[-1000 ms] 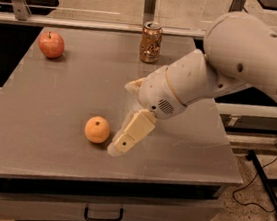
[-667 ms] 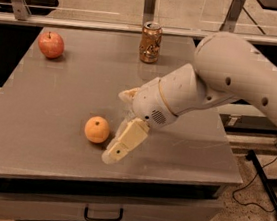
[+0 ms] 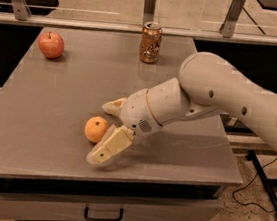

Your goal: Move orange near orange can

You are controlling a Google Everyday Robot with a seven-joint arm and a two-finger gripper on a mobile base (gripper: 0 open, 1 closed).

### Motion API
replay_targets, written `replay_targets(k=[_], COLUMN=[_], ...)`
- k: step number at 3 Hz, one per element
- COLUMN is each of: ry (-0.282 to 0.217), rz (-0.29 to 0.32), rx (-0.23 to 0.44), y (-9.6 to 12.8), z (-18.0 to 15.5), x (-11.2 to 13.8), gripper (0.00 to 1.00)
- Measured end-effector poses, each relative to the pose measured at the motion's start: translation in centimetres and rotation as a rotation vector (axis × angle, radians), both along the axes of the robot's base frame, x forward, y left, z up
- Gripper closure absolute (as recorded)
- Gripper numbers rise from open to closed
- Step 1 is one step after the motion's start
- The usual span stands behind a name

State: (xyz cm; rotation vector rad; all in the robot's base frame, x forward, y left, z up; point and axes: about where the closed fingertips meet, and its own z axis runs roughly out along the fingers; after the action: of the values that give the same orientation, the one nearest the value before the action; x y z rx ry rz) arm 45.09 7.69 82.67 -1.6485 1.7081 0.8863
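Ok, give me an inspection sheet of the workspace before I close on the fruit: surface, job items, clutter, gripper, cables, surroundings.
Surface: grey table, flat and matte.
Job's things: orange near the front edge; orange can upright at the far edge, well apart from the orange.
Clutter: red apple at the far left corner.
Gripper: gripper low over the table at the orange, fingers open, one in front of the fruit and one behind it; contact cannot be told.
Cables: thin black cable on the floor to the right.
Surroundings: drawer under the table; metal posts on a rail behind it.
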Motion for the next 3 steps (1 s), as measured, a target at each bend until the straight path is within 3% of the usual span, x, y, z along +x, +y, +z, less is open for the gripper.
replay_targets(k=[2,3], ry=[-0.015,-0.073], rz=[-0.021,-0.078], rx=[0.045,0.051], y=[0.5,-1.4], z=[1.0,3.6], x=[0.6,1.5], gripper=[0.64,0.87])
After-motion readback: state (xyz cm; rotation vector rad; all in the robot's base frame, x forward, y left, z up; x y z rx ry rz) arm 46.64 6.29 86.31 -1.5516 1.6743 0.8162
